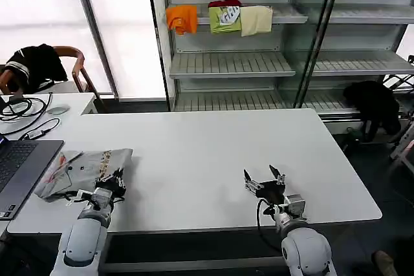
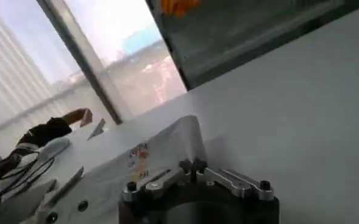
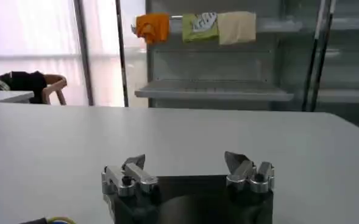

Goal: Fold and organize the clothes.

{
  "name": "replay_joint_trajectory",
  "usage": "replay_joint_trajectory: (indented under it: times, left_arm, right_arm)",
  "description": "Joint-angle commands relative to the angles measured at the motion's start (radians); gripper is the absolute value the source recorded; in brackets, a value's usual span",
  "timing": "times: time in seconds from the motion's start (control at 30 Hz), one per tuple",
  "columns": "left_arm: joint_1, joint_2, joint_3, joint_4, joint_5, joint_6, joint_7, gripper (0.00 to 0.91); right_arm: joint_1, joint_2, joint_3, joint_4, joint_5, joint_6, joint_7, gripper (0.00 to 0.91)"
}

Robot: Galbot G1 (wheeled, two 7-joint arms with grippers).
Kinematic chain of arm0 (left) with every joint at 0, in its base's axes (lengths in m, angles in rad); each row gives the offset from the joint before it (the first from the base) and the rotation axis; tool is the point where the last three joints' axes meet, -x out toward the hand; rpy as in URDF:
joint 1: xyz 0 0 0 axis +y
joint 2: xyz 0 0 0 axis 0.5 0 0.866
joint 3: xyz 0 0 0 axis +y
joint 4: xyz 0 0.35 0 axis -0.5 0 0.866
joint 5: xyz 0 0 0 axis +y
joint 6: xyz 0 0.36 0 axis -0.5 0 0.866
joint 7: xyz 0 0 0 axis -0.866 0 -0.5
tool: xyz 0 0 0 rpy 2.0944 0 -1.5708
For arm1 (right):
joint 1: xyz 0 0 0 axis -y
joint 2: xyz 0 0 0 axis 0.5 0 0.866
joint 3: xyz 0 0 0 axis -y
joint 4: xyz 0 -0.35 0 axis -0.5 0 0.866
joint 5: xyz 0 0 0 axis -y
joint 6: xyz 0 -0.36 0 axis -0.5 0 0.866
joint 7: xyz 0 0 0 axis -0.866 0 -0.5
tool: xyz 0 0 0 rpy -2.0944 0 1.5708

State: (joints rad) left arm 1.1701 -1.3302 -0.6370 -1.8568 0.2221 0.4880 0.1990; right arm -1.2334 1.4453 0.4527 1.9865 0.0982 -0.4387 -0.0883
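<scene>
Nearest you, at the front edge of the white table (image 1: 213, 153), your right end effector (image 1: 264, 176) sits low over bare surface with its two fingers spread wide apart and nothing between them; the right wrist view confirms the gap (image 3: 188, 167). Your left end effector (image 1: 111, 180) is at the front left of the table, its fingertips pressed together against the near right edge of the grey plastic bag. In the left wrist view the tips (image 2: 192, 165) meet right at the bag, but you cannot tell from these pictures whether it is actually pinched.

The bag (image 2: 149, 155) lies mostly flat on the table's left side, its coloured print facing up, just beside a laptop (image 1: 19, 166) at the left edge. Cables (image 1: 22, 105) lie on a second table behind that.

Farther back, a chair (image 1: 71, 66) carries a black garment (image 1: 37, 64). On the shelf (image 1: 233, 63) beyond the table rest orange (image 1: 182, 19), green (image 1: 224, 19) and cream (image 1: 257, 20) folded garments.
</scene>
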Motion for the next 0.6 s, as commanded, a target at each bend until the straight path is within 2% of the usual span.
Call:
replay_joint_trajectory:
  times: [0.03,0.13,0.6]
  left_arm:
    - [-0.035,0.003,0.071,-0.133,-0.414,0.090,-0.030,0.000]
    - [-0.056,-0.002,0.130,-0.140,-0.480,0.089,-0.045,0.000]
    - [-0.142,-0.075,0.388,-0.068,-0.469,0.089,-0.108,0.000]
  right_arm:
    - [-0.002,0.001,0.000,0.005,0.001,0.000,0.004,0.907]
    - [-0.004,-0.003,0.002,0.007,0.003,0.000,0.003,0.907]
    - [-0.013,-0.005,0.004,0.014,0.007,0.003,0.000,0.907]
